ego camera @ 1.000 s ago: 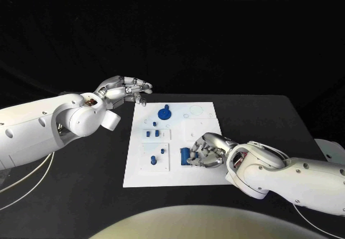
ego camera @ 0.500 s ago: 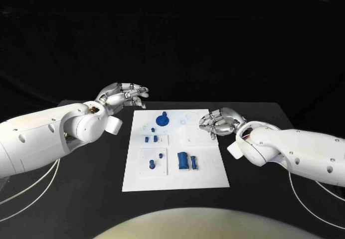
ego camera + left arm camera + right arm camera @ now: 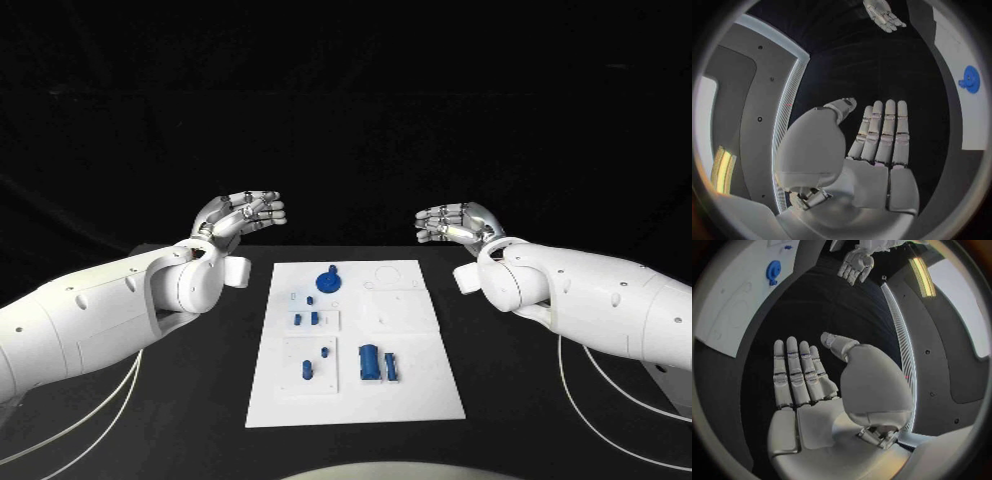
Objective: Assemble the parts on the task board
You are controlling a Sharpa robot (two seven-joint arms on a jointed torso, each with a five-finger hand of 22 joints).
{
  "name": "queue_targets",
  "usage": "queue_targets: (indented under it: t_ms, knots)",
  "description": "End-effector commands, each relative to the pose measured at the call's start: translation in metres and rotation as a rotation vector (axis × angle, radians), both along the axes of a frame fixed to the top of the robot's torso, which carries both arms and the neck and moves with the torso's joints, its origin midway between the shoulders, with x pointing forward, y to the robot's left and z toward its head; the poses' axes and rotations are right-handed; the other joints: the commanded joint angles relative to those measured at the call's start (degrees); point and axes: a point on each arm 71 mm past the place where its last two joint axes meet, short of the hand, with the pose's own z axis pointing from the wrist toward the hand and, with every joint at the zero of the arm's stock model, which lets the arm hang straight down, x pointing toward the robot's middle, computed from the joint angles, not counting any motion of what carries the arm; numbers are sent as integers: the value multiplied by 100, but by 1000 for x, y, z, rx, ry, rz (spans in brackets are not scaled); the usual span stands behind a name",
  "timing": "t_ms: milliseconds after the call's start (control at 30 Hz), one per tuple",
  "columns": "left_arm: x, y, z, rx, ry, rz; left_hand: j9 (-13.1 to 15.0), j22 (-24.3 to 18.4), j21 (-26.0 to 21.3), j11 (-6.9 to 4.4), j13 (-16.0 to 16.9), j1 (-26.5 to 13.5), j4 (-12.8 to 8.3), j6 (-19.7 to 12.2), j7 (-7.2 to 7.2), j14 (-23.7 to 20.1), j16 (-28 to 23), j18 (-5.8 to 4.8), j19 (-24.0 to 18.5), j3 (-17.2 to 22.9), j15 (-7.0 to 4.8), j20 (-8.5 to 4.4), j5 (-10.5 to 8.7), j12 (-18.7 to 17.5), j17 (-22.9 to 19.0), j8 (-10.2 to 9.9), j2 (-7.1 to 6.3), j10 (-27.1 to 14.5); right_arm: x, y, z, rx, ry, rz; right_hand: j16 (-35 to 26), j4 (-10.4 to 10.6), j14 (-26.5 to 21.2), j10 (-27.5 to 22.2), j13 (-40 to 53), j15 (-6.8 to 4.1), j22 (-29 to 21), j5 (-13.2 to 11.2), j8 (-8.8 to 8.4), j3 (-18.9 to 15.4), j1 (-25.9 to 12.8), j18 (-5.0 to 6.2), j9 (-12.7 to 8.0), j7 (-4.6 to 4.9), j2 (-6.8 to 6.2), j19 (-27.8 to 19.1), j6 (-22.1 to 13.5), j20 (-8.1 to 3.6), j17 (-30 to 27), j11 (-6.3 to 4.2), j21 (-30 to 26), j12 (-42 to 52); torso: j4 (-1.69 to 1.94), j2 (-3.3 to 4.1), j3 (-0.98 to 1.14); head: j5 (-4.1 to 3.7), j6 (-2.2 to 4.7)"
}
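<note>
Left hand [image 3: 245, 213]: raised, fingers straight, holding nothing.
Right hand [image 3: 456, 222]: likewise, empty.
Task board [image 3: 418, 390]: table centre; round blue part [image 3: 329, 281] at 12 o'clock.

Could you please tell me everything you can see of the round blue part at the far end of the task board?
The round blue part is a flat disc with a short knob rising from it, in matte blue that looks like plastic. It sits on the white task board near its far edge, left of the middle, beyond the smaller blue pieces. Nothing touches it but the board. The left hand and the right hand are raised beyond the board, fingers extended, holding nothing. The left wrist view shows its disc face.
</note>
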Motion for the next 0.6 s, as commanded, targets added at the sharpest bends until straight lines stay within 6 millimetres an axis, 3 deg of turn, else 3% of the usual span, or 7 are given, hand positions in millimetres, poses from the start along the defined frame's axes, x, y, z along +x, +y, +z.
queue_targets:
  t_ms: [33,167,200,233,333,500,600]
  knots:
    - [-1,-1,0,4,3,-9,-1380,-4316,-521,-877,-352,-2300,-905,-4435,-1091,-4753,-2532,-973,-4484,-2579,-734,-1299,-1603,-1401,-1201,-2000,887,-5772,-2,1,0,-4,2,1,-1585,189,-5150,-5626,-1113,-780,-3704,-831,-871,-3451,-2178,-977,-2752,-1209,1011,-4519,-4908,-1400,-2228,-957,-351,-584,-4,8,-5,0,-12]
    - [-4,-5,0,10,3,2,-1380,-4316,-521,-877,-352,-3028,-905,-4435,-1091,-4753,-2532,-973,-4484,-2579,-734,-1299,-1603,-1401,-1201,-2000,887,-5772,-7,6,1,19,-7,-12,-1585,189,-5150,-5626,-1113,-780,-3704,-831,-871,-3451,-2858,-977,-2752,-1209,1011,-4519,-4908,-1400,-2228,-957,-351,-584,3,30,5,2,78]
    - [-6,-8,-1,14,4,9,-1380,-4316,-521,-877,-352,-3249,-905,-4435,-1091,-4753,-2532,-973,-4484,-2579,-734,-1299,-1603,-1401,-1201,-2000,887,-5772,-10,9,2,33,-13,-21,-1585,189,-5150,-5626,-1113,-780,-3704,-831,-871,-3451,-6896,-977,-2752,-1209,1011,-4519,-4908,-1400,-2228,-957,-351,-584,6,44,11,3,134]
    - [-7,-11,-1,17,4,15,-1380,-4316,-521,-877,-352,-7338,-905,-4435,-1091,-4753,-2532,-973,-4484,-2579,-734,-1299,-1603,-1401,-1201,-2000,887,-5772,-12,11,3,45,-17,-28,-1585,189,-5150,-5626,-1113,-780,-3704,-831,-871,-3451,-6896,-977,-2752,-1209,1011,-4519,-4908,-1400,-2228,-957,-351,-584,10,56,17,4,183]
    - [-13,-19,-2,29,5,36,-1380,-4316,-521,-877,-352,-7338,-905,-4435,-1091,-4753,-2532,-973,-4484,-2579,-734,-1299,-1603,-1401,-1201,-2000,887,-5772,-22,20,6,84,-32,-55,-1585,189,-5150,-5626,-1113,-780,-3704,-831,-871,-3451,-6896,-977,-2752,-1209,1011,-4519,-4908,-1400,-2228,-957,-351,-584,21,97,36,7,355]
    - [-29,-40,-2,60,6,91,-1380,-4316,-521,-877,-352,-7338,-905,-4435,-1091,-4753,-2532,-973,-4484,-2579,-734,-1299,-1603,-1401,-1201,-2000,887,-5772,-45,38,16,167,-58,-121,-1585,189,-5150,-5626,-1113,-780,-3704,-831,-871,-3451,-6896,-977,-2752,-1209,1011,-4519,-4908,-1400,-2228,-957,-351,-584,45,182,75,14,702]
    - [-39,-51,-1,77,6,121,-1380,-4316,-521,-877,-352,-7338,-905,-4435,-1091,-4753,-2532,-973,-4484,-2579,-734,-1299,-1603,-1401,-1201,-2000,887,-5772,-55,44,21,196,-65,-148,-1585,189,-5150,-5626,-1113,-780,-3704,-831,-871,-3451,-6896,-977,-2752,-1209,1011,-4519,-4908,-1400,-2228,-957,-351,-584,53,211,88,16,823]
